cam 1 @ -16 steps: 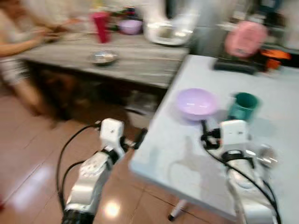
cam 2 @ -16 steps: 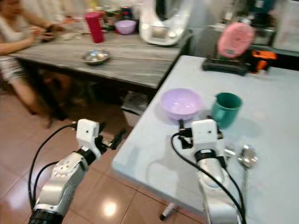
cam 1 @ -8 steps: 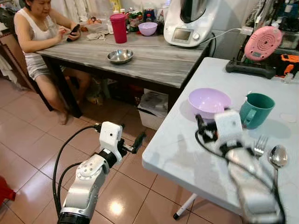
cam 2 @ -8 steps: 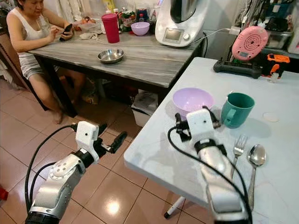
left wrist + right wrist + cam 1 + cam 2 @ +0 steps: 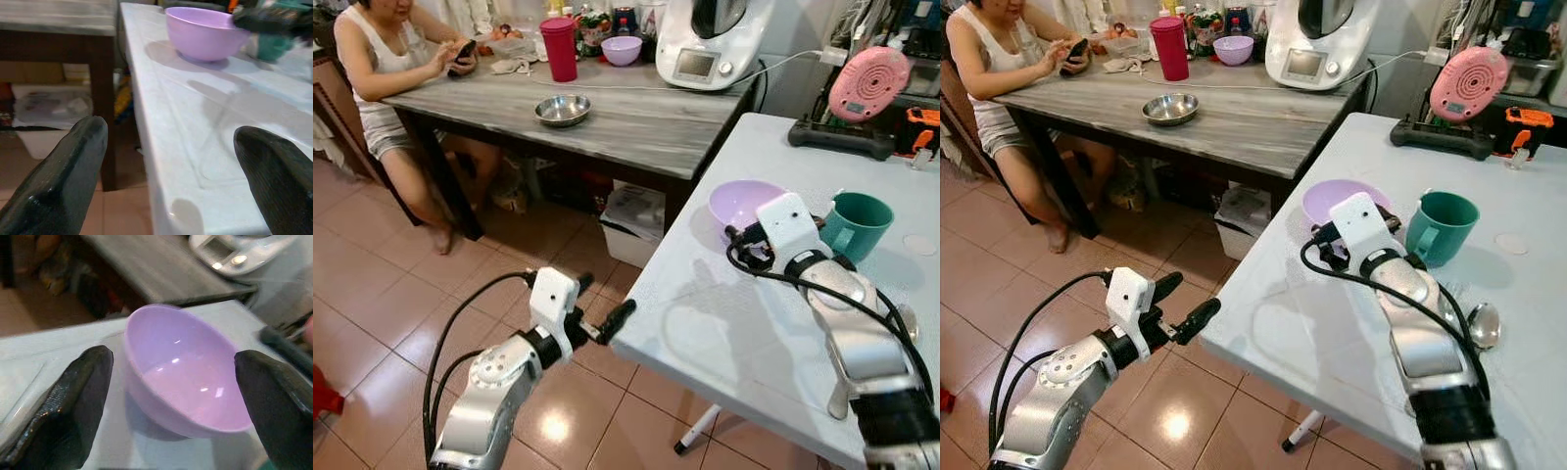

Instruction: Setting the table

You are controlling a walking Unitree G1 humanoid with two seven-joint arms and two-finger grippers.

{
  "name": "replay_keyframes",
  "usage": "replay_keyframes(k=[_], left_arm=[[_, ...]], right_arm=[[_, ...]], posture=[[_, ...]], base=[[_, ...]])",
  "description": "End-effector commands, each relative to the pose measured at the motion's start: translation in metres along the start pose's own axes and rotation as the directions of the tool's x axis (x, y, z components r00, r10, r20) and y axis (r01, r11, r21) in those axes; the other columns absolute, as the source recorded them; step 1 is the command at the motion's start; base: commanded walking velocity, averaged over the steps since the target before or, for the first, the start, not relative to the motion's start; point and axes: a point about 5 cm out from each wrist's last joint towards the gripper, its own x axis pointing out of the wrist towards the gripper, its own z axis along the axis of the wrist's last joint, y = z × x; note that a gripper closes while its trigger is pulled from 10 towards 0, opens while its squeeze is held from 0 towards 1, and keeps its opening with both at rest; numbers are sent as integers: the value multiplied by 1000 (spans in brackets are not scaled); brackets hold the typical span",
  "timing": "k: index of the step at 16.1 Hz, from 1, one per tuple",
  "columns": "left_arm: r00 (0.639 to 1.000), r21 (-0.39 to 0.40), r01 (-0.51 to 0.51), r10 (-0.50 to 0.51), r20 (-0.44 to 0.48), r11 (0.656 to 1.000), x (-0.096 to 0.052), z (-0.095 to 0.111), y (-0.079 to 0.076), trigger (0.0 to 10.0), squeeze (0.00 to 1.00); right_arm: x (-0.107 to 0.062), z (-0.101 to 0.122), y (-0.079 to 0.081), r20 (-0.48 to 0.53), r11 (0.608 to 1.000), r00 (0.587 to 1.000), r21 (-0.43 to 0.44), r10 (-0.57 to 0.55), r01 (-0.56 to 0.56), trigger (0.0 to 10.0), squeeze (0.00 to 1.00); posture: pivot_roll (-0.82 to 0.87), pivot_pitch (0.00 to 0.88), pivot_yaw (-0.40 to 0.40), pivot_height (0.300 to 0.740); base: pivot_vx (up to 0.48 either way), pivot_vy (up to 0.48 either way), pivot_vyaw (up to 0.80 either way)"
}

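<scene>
White table carries a lilac bowl next to a green mug. Right gripper is spread wide just before the bowl, which lies between its fingers. Left gripper is also spread, at the table's edge.

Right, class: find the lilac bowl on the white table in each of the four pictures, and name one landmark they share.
Left eye view: lilac bowl, right of centre, partly behind the right gripper.
Right eye view: just right of centre.
Left wrist view: upper middle.
Right wrist view: centre, between the fingers.
Shared landmark: the white table.
</scene>
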Motion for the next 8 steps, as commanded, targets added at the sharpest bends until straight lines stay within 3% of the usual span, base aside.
replay_keyframes(k=[1, 4, 8], left_arm=[[999, 20, 30, -30, 12, 999, -2, 5, -3, 10000, 0], [999, 26, 38, -38, -3, 999, -5, 3, -5, 10000, 0], [999, 22, 38, -38, -15, 999, -5, 2, -5, 10000, 0]], right_arm=[[5, 2, -1, -15, 999, 999, -29, 42, -42, 10000, 0], [16, 0, -8, -76, 988, 990, -97, 115, -122, 10000, 0], [23, -5, -23, -122, 982, 984, -124, 128, -143, 10000, 0]], posture=[[-292, 0, 52, 740], [-288, 5, 51, 740], [-289, 5, 58, 740]], base=[[0, 0, 0], [0, 0, 0], [0, 0, 0]])
